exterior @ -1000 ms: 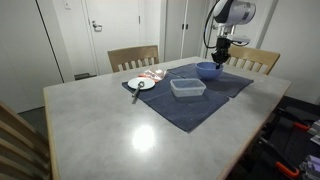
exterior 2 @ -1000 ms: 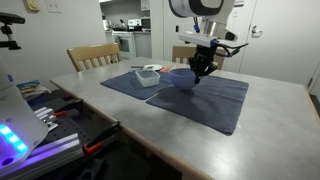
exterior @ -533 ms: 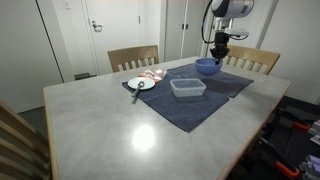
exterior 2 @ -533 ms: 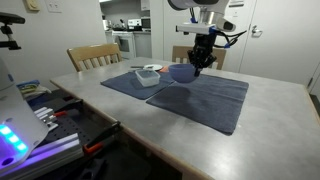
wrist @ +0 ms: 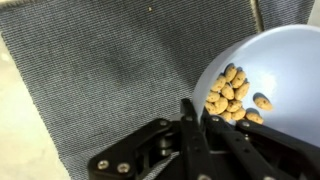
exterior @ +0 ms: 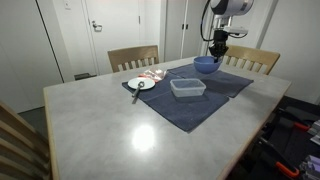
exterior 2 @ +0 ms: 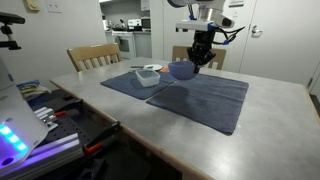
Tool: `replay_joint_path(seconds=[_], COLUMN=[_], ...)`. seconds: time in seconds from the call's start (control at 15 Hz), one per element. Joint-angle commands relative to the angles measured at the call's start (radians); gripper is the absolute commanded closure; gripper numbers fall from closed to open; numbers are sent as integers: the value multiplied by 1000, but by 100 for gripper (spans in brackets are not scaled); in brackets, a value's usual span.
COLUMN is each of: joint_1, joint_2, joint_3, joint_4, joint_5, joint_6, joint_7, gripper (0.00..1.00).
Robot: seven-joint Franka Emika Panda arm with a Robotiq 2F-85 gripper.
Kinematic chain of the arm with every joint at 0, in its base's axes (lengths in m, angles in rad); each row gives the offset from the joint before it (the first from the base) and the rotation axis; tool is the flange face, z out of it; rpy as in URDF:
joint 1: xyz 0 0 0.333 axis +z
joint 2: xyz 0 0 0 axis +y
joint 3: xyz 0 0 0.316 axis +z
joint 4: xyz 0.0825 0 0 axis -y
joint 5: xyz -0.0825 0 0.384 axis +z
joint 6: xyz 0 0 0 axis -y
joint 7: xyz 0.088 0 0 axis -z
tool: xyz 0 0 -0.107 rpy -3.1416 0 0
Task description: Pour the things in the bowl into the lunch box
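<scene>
The round blue bowl (exterior: 206, 65) (exterior 2: 181, 70) (wrist: 270, 75) is lifted above the dark blue mat. It holds several small tan nut-like pieces (wrist: 232, 93). My gripper (exterior: 219, 55) (exterior 2: 199, 58) (wrist: 193, 112) is shut on the bowl's rim, one finger inside and one outside. The clear lunch box (exterior: 187, 87) (exterior 2: 148, 77) sits on the mat, a little in front of the bowl in an exterior view, and looks empty.
A small white plate (exterior: 141, 84) with a utensil lies on the mat's far end, next to crumpled red-and-white packaging (exterior: 153, 74). Wooden chairs (exterior: 133, 57) (exterior: 255, 60) stand at the table's back edge. The grey table (exterior: 120, 125) extends forward.
My gripper has risen with the bowl in it, lifting it off the mat and slightly back. The lunch box and plate have not moved.
</scene>
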Motion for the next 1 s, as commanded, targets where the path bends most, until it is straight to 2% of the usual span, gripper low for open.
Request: replay_joint_path(seconds=[0.0,0.53,0.93], joint_1=[29,170,234], joint_2=[-10,-64,-122], joint_3=[-9,-36,-25], joint_4=[-1,-19,-10], joint_5=[-29,-219,-308], joint_6=[-12,-97,-258], joint_7=[19,246,359], gripper=[99,99,99])
